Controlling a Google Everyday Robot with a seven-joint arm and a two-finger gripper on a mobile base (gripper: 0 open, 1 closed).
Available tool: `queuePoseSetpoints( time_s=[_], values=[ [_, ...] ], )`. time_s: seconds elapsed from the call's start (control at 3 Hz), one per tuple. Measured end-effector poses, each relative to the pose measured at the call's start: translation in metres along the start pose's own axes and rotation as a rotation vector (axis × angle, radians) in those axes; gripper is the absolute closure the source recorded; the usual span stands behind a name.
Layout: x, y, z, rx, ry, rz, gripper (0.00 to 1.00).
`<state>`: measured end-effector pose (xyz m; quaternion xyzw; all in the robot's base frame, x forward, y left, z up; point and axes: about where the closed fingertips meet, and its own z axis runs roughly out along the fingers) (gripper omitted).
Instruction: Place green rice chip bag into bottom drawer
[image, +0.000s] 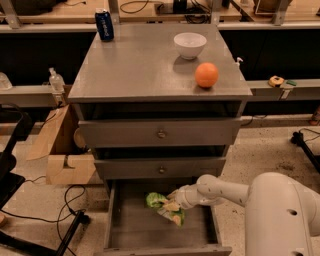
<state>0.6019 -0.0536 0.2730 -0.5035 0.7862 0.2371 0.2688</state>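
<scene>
The green rice chip bag (162, 206) is crumpled, bright green with yellow chip pictures, and sits in the open bottom drawer (135, 234), near the middle of its grey tray. My gripper (176, 200) reaches in from the right on a white arm and is at the bag's right edge, touching or holding it. The fingers are hidden against the bag. The bag looks low over the tray or resting on it; I cannot tell which.
On the cabinet top stand an orange (206, 75), a white bowl (190, 45) and a blue drink can (104, 25). Two knobbed drawers (160, 133) above are closed. A cardboard box (62, 150) and cables (60, 210) lie left of the cabinet.
</scene>
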Motion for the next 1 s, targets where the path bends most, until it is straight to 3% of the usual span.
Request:
queuePoseSetpoints(
  time_s=[0.33, 1.0],
  values=[
    [-0.0001, 0.0017, 0.0019, -0.004, 0.000, 0.000, 0.04],
    [-0.0001, 0.0025, 0.0028, -0.006, 0.000, 0.000, 0.00]
  ],
)
